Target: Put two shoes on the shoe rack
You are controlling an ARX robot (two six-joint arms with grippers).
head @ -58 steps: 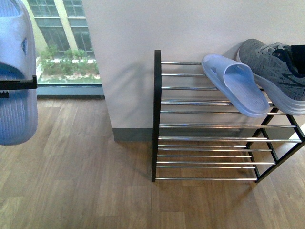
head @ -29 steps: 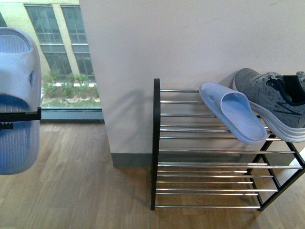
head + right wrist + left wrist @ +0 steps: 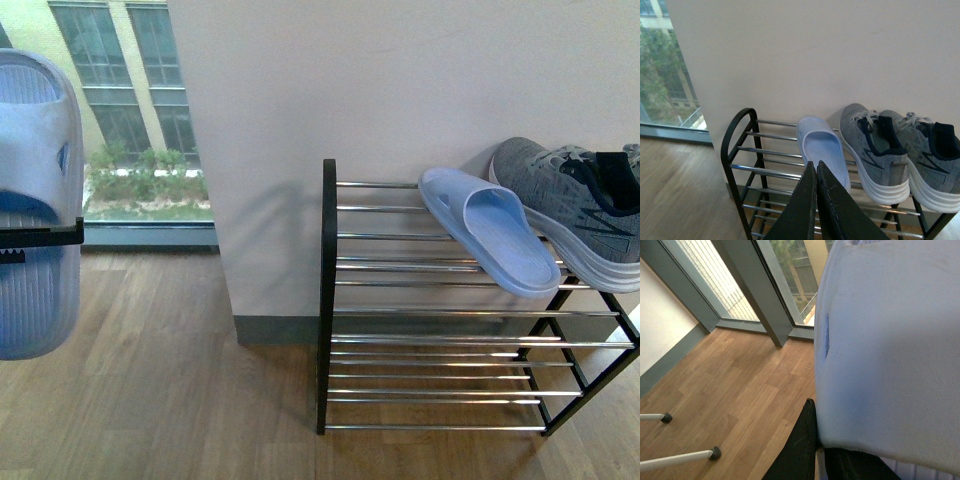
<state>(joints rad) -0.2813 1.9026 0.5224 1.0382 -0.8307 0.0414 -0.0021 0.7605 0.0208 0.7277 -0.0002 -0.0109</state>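
Far left in the front view, one pale blue slide sandal (image 3: 35, 200) is held up in the air, clamped across its middle by the left fingers (image 3: 30, 240), sole ridges showing below the grip. In the left wrist view the same sandal's strap fills the frame, a dark finger (image 3: 799, 447) pressed against it, wood floor (image 3: 735, 400) & window (image 3: 765, 285) seen beyond. Moving right: the shoe rack (image 3: 328, 300) is stood against the white wall (image 3: 400, 80). The 2nd sandal (image 3: 490, 243) is laid on the top tier, angled, heel end toward the front. Just beside it, grey sneakers (image 3: 575, 215) are parked. In the right wrist view, the right fingers (image 3: 816, 200) are pressed together w/ nothing between, hanging in front of the 2nd sandal.
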